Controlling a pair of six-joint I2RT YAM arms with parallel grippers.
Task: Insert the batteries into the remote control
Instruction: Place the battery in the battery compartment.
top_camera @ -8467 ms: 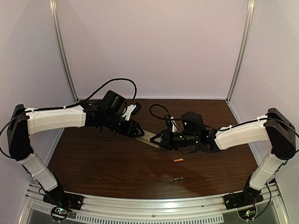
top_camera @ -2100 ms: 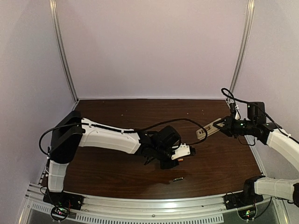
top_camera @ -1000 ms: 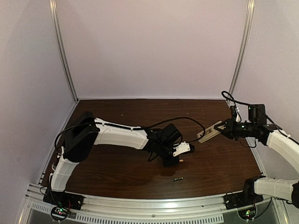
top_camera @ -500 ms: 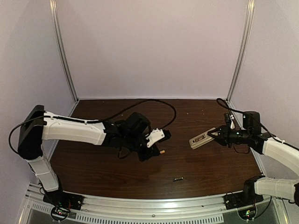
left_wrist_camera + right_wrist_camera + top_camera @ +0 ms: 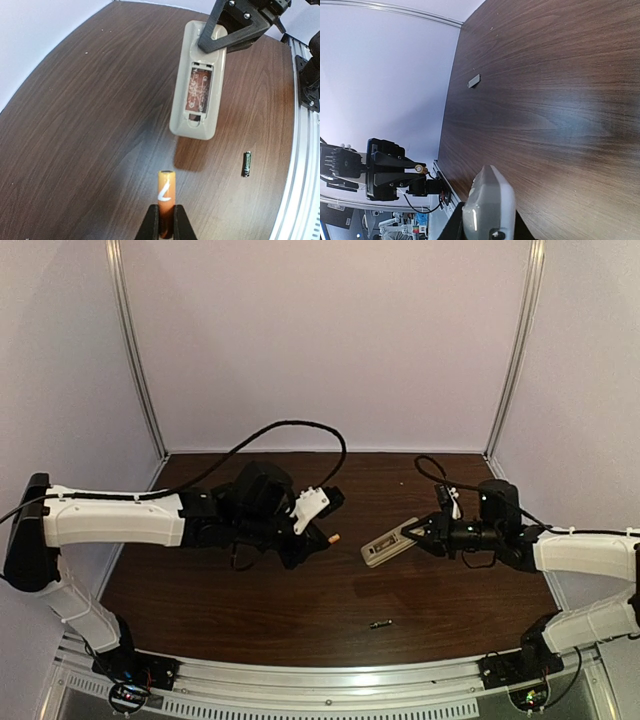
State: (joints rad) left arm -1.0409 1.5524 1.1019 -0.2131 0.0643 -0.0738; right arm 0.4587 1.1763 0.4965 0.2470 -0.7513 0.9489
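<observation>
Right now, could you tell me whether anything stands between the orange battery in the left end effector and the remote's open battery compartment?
Nothing visible does. The orange battery in the left end effector faces the uncovered compartment of the remote control across open air; the dark battery lies on the table, off to the side.

A dark brown wooden table [image 5: 250, 610] stands between plain pale lilac walls [image 5: 330, 350], with thin metal posts [image 5: 136, 350] at the two back corners and a ribbed metal rail [image 5: 330, 678] along its near edge.
</observation>
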